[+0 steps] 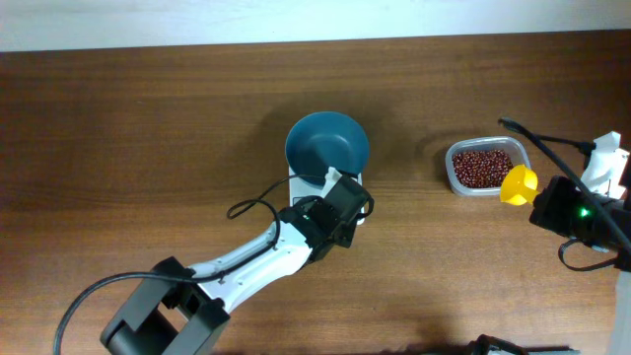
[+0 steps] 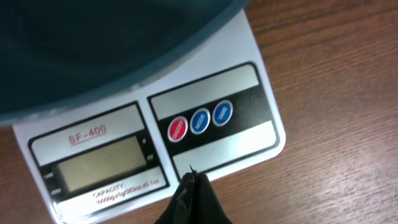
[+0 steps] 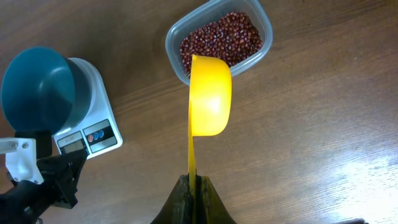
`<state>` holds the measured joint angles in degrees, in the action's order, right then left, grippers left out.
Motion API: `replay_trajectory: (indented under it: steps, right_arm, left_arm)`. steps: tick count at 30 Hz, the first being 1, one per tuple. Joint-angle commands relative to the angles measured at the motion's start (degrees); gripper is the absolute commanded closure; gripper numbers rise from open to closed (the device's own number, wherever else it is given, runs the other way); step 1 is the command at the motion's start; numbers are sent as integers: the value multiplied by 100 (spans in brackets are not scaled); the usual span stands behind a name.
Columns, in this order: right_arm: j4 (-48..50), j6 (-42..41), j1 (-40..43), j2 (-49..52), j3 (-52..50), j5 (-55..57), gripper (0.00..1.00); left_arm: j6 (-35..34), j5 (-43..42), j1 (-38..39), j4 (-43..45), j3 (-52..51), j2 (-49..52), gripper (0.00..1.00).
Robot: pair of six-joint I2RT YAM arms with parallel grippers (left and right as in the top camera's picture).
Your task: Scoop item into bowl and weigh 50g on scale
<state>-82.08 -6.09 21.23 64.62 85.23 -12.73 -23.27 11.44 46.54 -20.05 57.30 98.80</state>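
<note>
The teal bowl [image 1: 327, 144] stands on the white scale [image 2: 249, 56], and no beans show inside it. My left gripper [image 2: 191, 178] is shut with nothing in it. Its tips hover at the scale's front edge, just below the red button [image 2: 177, 129] and beside the blank display [image 2: 102, 163]. The red-brown beans [image 3: 219, 38] fill a clear tub [image 1: 482, 166] to the right. My right gripper [image 3: 194, 180] is shut on the thin handle of a yellow scoop [image 3: 210, 93]. The scoop hangs just short of the tub, and no beans show in it.
The left arm [image 1: 246, 261] stretches diagonally from the table's front left toward the scale, trailing a black cable [image 1: 251, 205]. The right arm's body [image 1: 582, 212] sits at the right edge. Bare wood table [image 1: 148, 118] surrounds everything.
</note>
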Motion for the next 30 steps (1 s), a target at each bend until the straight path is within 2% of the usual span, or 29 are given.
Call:
replay_trajectory:
  steps: [1, 30]
  right_arm:
    - [52, -37, 39, -4, 59, 72, 96]
    - [140, -37, 39, -4, 59, 70, 96]
  left_arm:
    - [109, 197, 17, 116, -22, 83, 100]
    - [109, 605, 17, 848, -22, 577, 100]
